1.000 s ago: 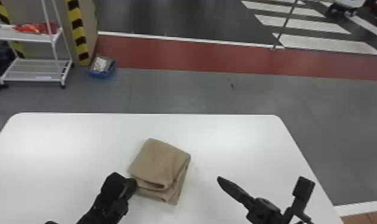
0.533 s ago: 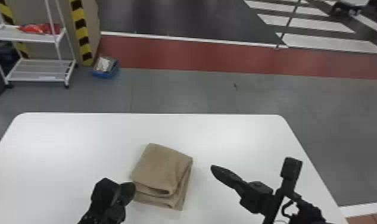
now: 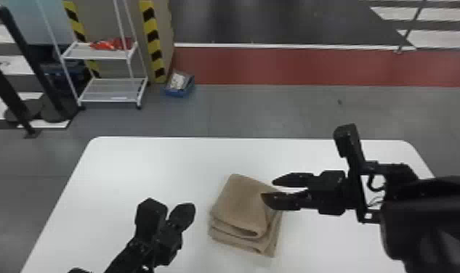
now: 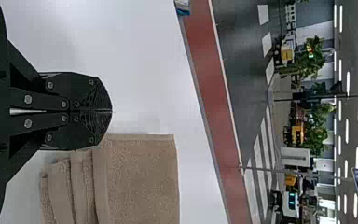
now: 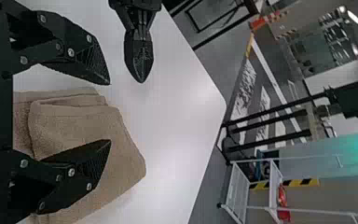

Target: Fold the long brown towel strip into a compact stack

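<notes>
Two tools: the left tool (image 4: 112,111) is narrow, its fingers meeting with nothing between them; the right tool (image 3: 268,189) is wide and empty, one finger over the towel's right side in the head view.
Brown towel: on the bench (image 3: 149,170), between the tools, well in from the far edge and both far corners, already folded into a small, slightly skewed stack (image 3: 239,207).
Weight: light, I would judge; one tool should manage the stack.
Stiffness: soft and limp. The thick folds keep a rounded shape, but a lifted part would probably sag.
Surface: looped, towelling nap, so likely grippy, hardly slippery. Layers may drag one another along.
Fragility: little to fear; a firm pinch should only crease it, though a push could skew the pile.
Best hold: the layered edge (image 3: 234,242) facing away from the bench's far edge, or the right side where lower layers jut out. Take every layer meant to move, low and square.
Poor hold: the top ply alone, which would likely peel the stack open.
</notes>
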